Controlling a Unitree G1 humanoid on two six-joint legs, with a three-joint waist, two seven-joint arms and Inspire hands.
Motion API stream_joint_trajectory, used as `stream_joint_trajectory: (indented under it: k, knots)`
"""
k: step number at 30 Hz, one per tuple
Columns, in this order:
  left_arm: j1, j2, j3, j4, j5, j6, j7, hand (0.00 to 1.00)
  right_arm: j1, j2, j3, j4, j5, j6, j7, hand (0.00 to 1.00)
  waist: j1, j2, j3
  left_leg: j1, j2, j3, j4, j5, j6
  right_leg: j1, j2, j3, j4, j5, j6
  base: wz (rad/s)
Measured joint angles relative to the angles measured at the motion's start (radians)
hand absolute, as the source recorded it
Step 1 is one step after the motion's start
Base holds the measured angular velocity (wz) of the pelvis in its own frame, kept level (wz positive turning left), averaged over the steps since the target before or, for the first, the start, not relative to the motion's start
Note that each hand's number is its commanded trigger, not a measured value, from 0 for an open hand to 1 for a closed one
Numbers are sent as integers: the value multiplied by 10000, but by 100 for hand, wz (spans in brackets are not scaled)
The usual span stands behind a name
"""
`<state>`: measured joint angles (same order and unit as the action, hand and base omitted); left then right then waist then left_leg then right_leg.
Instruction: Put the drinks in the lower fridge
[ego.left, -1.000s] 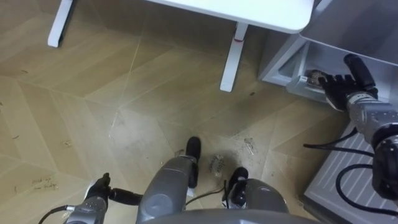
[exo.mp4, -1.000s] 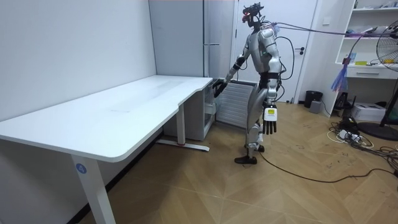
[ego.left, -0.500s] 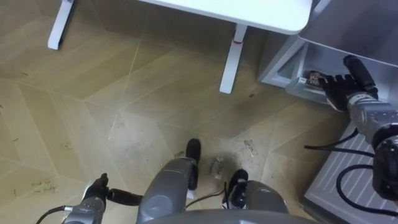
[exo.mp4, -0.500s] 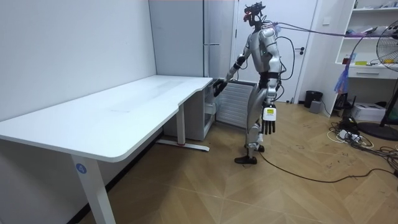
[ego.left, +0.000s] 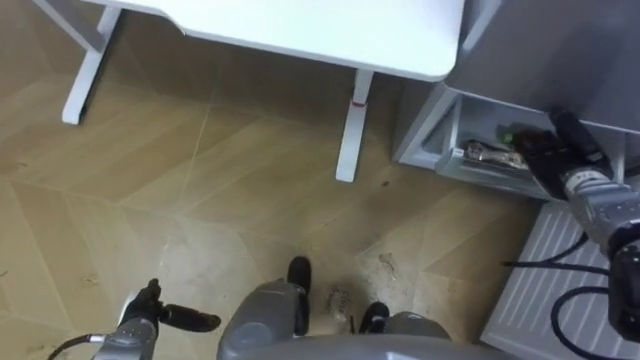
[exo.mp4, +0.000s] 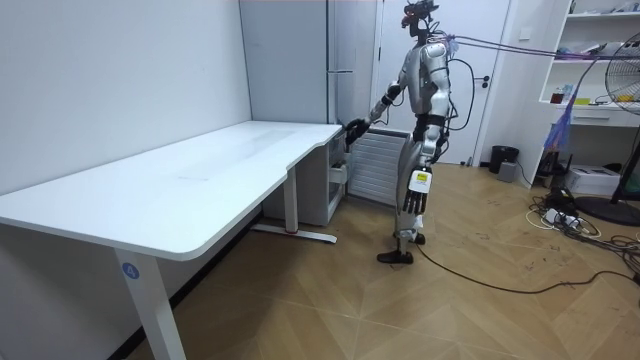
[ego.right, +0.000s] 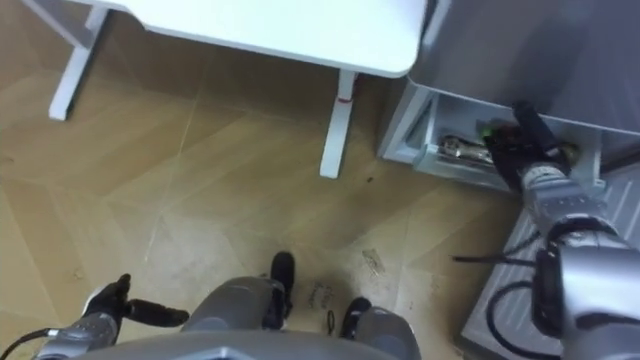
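The lower fridge compartment (ego.left: 440, 130) stands open at the foot of the grey fridge (exo.mp4: 335, 60). On its shelf lie the drinks (ego.left: 484, 153): a silvery one on its side and something green (ego.left: 509, 133) beside it. My right hand (ego.left: 548, 152) reaches into this compartment, its fingers stretched toward the drinks, with the fingertips close to the green one. I cannot see it gripping anything. My left hand (ego.left: 150, 310) hangs low at my side, fingers relaxed and holding nothing. In the room view I stand upright beside the fridge, right hand (exo.mp4: 352, 130) held out to it.
A long white desk (ego.left: 300, 25) ends right next to the fridge, with its leg (ego.left: 350, 130) on the wooden floor. A white ribbed panel (ego.left: 560, 290) stands at my right. Behind me in the room view are a fan (exo.mp4: 625, 90) and shelves.
The whole view has shifted toward the fridge. My right hand has gone from the compartment's edge further inside, its fingers still open. My left arm has swung in toward my leg.
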<state>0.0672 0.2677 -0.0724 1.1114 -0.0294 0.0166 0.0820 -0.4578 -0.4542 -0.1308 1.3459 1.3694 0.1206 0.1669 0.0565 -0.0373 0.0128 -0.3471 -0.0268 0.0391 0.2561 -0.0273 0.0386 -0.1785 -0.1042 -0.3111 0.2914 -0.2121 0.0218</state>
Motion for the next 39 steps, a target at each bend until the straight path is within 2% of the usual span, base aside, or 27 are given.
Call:
stream_joint_trajectory:
  k: [2, 8, 11, 16, 19, 25, 30, 34, 39]
  knots:
    - [43, -8, 223, 10, 0, -21, -8, 0, 448, -66, -128, -457, -206, -263, 0, 0, -50, -33, -10, 312, -5, 53, -227, 6, -7, 245, 16, 61, -192, 43, 16, -10]
    - [248, -21, 621, 20, 16, -105, 31, 0, 1025, -98, -201, -713, -1244, -558, 0, 0, -402, -140, -66, 979, -24, 118, -511, -24, -45, 976, 73, 91, -687, 126, 41, -2]
    - [226, -22, 621, 54, 14, -160, 31, 0, 1390, -93, -177, -834, -1779, -560, -3, 0, -459, -173, -80, 1118, -20, 134, -586, -42, -69, 1144, 99, 96, -831, 146, 41, 0]
    - [467, -34, 716, 27, 19, -231, 120, 0, 2642, -72, -170, -1407, -3134, -603, -252, 0, -480, -162, -74, 1337, -17, 205, -566, -196, -100, 1428, 117, 154, -924, 148, 54, -4]
    - [548, -67, 698, 2, 12, -252, 380, 0, 2872, 143, -170, -1407, -3504, -666, -713, 0, -514, -147, -62, 1338, 3, 245, -570, -213, -106, 1399, 121, 204, -926, 140, 55, -4]
    - [621, -64, 693, -22, 13, -545, 467, 0, 2941, 536, -187, -1409, -3517, -794, -1584, 0, -554, -159, -41, 1345, 12, 296, -501, -283, -89, 1407, 120, 256, -911, 130, 69, -2]
    - [700, -100, 691, -23, 14, -527, 680, 0, 3159, 863, -207, -1448, -2350, -880, -2109, 0, -531, -173, -30, 1483, -6, 303, -569, -304, -95, 1553, 125, 334, -1072, 128, 86, -1]
    - [958, -134, 717, -248, 24, -490, 865, 0, 3324, 927, -219, -1444, -1602, -880, -2297, 0, -558, -118, -47, 1498, -13, 285, -562, -334, -121, 1609, 134, 313, -1094, 126, 86, 0]
    - [1209, -175, 906, -324, 229, -473, 952, 0, 3870, 1116, -472, -1417, -1577, -1012, -2224, 0, -523, -71, -38, 1846, -20, 265, -508, -494, -165, 2157, 177, 248, -1403, 128, 89, 3]
